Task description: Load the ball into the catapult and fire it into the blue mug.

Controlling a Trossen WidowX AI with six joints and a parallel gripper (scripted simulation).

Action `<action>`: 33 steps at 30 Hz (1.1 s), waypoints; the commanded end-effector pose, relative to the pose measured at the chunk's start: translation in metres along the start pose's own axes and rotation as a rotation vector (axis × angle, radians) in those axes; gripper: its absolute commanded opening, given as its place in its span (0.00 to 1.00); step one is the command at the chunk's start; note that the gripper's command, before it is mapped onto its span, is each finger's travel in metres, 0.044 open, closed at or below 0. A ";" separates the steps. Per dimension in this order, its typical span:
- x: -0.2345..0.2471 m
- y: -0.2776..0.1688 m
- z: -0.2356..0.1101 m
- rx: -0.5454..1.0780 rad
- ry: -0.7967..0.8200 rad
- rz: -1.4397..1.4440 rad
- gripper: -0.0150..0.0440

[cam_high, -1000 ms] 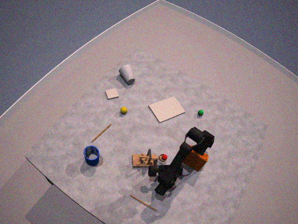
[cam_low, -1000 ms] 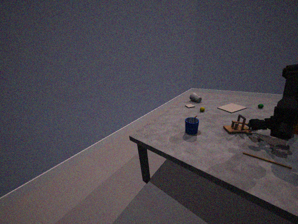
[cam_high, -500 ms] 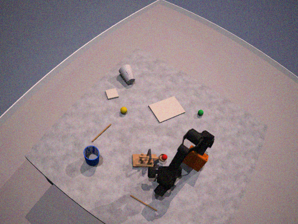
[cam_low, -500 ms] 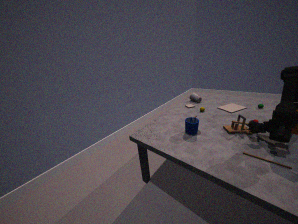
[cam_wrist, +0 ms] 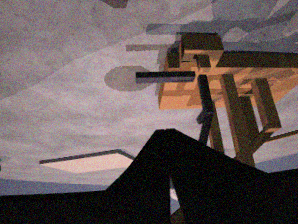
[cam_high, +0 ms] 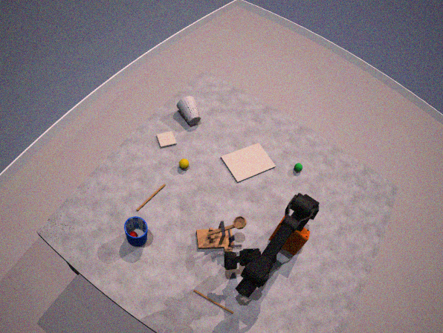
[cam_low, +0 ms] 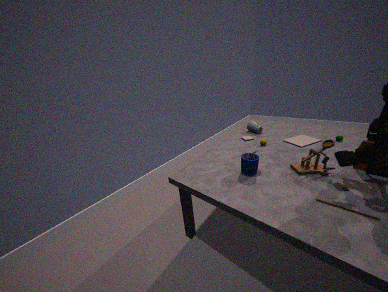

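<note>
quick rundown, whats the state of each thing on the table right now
end effector: shut, holding nothing, beside the catapult
catapult: upright, spoon cup empty
red ball: inside the blue mug
blue mug: upright
white cup: tipped on its side
yellow ball: loose on the table
green ball: loose on the table

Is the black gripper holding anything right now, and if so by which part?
Nothing is held. The black gripper has its jaws shut on nothing, beside the wooden catapult; the red ball lies in the blue mug.
</note>
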State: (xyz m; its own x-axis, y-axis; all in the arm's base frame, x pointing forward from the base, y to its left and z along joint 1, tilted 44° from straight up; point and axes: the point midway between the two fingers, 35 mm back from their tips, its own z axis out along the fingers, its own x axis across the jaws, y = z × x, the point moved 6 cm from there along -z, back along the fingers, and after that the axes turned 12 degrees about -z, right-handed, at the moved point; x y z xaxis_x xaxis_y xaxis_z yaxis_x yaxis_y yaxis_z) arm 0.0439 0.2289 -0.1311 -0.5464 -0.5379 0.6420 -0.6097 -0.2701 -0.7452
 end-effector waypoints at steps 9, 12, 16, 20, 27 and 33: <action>-0.008 -0.016 -0.030 -0.090 -0.057 0.087 0.57; -0.018 -0.023 -0.032 -0.149 -0.067 0.153 0.70; -0.032 -0.032 -0.035 -0.225 -0.084 0.235 0.88; -0.046 -0.042 -0.037 -0.300 -0.099 0.319 1.00; -0.068 -0.062 -0.039 -0.425 -0.105 0.473 1.00; -0.088 -0.082 -0.039 -0.530 -0.110 0.613 1.00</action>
State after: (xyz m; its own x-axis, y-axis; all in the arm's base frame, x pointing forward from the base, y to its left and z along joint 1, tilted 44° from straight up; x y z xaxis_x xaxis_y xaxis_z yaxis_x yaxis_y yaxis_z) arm 0.1072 0.3205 -0.1201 -0.7947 -0.5834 0.1679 -0.4692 0.4148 -0.7797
